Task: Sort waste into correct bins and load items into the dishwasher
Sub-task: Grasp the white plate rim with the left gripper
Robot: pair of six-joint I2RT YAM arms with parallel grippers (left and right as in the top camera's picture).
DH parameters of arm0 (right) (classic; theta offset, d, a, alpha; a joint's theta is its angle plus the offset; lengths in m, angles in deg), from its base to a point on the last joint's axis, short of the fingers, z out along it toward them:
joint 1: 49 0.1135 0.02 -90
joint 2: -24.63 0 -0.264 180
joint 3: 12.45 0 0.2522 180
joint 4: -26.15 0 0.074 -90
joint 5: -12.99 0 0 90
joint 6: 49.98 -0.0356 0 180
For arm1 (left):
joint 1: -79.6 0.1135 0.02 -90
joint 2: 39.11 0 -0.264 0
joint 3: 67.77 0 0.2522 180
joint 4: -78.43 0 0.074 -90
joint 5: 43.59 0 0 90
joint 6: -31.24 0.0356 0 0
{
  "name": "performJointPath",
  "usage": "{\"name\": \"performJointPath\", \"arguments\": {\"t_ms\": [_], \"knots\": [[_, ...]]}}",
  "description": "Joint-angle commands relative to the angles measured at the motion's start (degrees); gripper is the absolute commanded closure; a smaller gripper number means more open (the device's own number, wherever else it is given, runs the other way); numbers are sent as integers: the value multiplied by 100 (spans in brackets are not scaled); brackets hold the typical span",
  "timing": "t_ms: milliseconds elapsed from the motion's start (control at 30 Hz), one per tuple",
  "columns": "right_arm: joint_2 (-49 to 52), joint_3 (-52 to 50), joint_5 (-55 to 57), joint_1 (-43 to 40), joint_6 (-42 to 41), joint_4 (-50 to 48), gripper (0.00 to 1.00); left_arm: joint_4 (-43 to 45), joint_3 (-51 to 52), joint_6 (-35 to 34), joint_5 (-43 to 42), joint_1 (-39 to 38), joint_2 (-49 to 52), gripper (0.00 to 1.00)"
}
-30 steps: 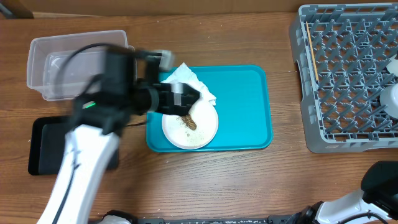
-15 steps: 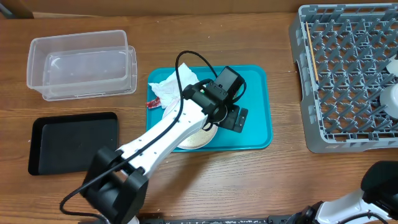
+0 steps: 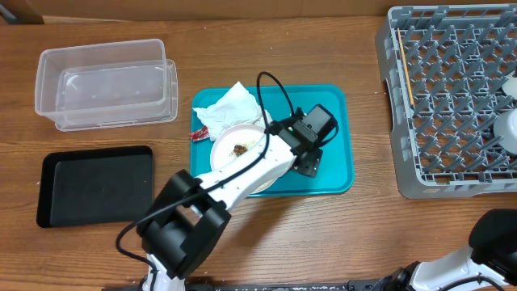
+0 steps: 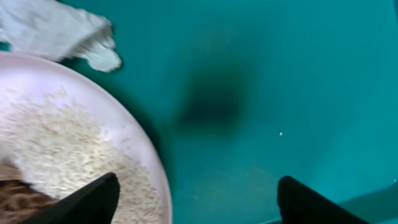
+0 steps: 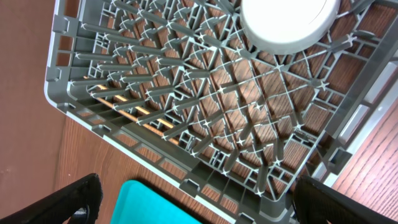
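Observation:
A white plate (image 3: 232,144) lies on the teal tray (image 3: 335,109), with a brown food scrap (image 3: 241,149) and white crumbs (image 4: 56,137) on it. My left gripper (image 3: 302,159) (image 4: 199,200) hangs open low over the plate's right rim (image 4: 163,186), one finger above the crumbs and the other above bare tray. A crumpled white napkin (image 3: 231,107) (image 4: 59,28) and a red wrapper (image 3: 198,134) lie at the tray's left end. My right gripper (image 5: 199,202) is open above the near corner of the grey dish rack (image 3: 452,105) (image 5: 186,81), which holds a white dish (image 5: 289,22) and chopsticks (image 5: 134,111).
A clear plastic tub (image 3: 105,85) stands at the back left, and a black tray (image 3: 95,184) lies in front of it. More white dishes (image 3: 509,121) sit at the rack's right edge. A chopstick (image 3: 404,69) lies along the rack's left side.
My left arm has swung from the tub side across the plate to its right rim. The red wrapper has come into sight. The right arm has not moved.

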Motion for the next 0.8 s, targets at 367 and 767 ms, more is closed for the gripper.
{"name": "performJointPath", "arguments": {"t_ms": [367,767], "knots": [[-31,26,-24,-15,-24,-17,0,-42,-116,-369,540,-151,496,44],[-31,26,-24,-15,-24,-17,0,-22,-127,-407,739,-188,756,60]]}}
